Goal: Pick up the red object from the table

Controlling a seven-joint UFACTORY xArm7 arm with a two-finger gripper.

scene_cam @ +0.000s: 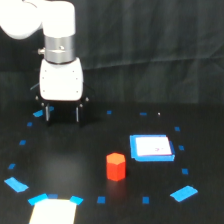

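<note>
The red object [115,166] is a small red-orange hexagonal block standing upright on the black table [75,160], near the middle front of the exterior view. My gripper [63,113] hangs from the white arm at the back on the exterior view's left, well away from the block. Its two dark fingers [48,113] stand apart with nothing between them, so it is open and empty, close above the table.
A flat blue-edged square with a pale top [152,148] lies just to the exterior view's right of the block. Small blue tape marks [183,193] dot the table. A pale patch with blue corners [53,210] sits at the front left. A dark curtain hangs behind.
</note>
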